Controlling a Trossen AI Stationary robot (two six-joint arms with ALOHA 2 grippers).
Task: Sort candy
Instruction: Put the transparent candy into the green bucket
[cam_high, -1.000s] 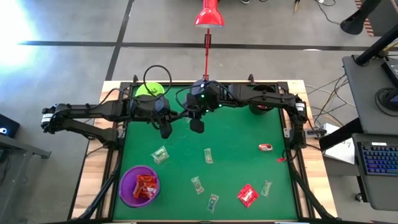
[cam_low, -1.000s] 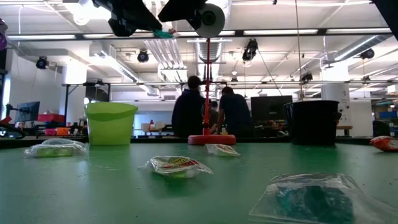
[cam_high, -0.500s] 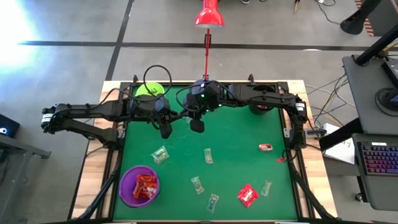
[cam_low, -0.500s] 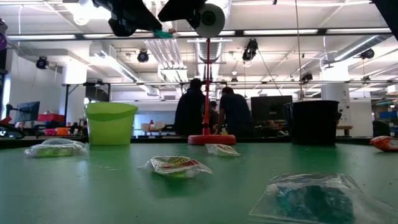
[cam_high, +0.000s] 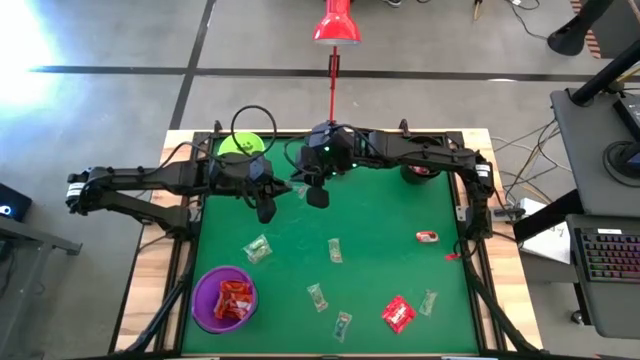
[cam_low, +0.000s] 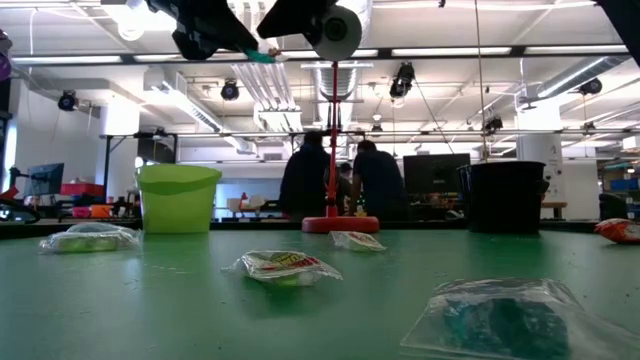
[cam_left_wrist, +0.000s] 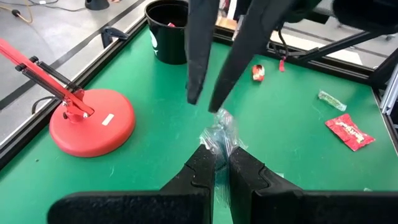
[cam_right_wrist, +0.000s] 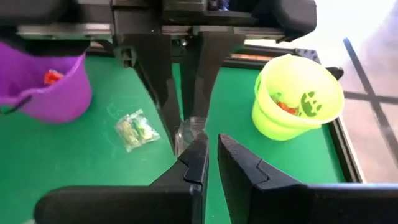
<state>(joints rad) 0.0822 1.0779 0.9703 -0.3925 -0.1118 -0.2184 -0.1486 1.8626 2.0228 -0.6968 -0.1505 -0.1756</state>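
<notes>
A small candy in a clear wrapper (cam_left_wrist: 219, 132) hangs in the air over the far middle of the green table, between my two grippers. My left gripper (cam_left_wrist: 216, 157) comes at it from the table's left and is shut on it. My right gripper (cam_right_wrist: 209, 147) comes from the right and is shut beside it, holding nothing. In the low view the candy (cam_low: 262, 56) shows high above the mat. Several more candies lie flat on the mat, such as a clear one (cam_high: 258, 248) and a red one (cam_high: 398, 314). My left gripper pinches one end of the clear wrapper (cam_left_wrist: 214, 146) between its two fingertips, slanting down from the table's left. The candy is lifted clear of the table. My right gripper has its fingertips close to the wrapper but does not grip it, slanting down from the right; its own fingers hide part of the wrapper in its wrist view.
A lime-green cup (cam_high: 243, 146) stands at the far left, a black cup (cam_high: 418, 170) at the far right, and a purple cup (cam_high: 225, 297) with red candy inside at the near left. The red lamp's base (cam_left_wrist: 93, 121) sits at the far edge, under the arms.
My right gripper has rolled a little about its own line without leaving its place. Only my left gripper holds the clear candy.
</notes>
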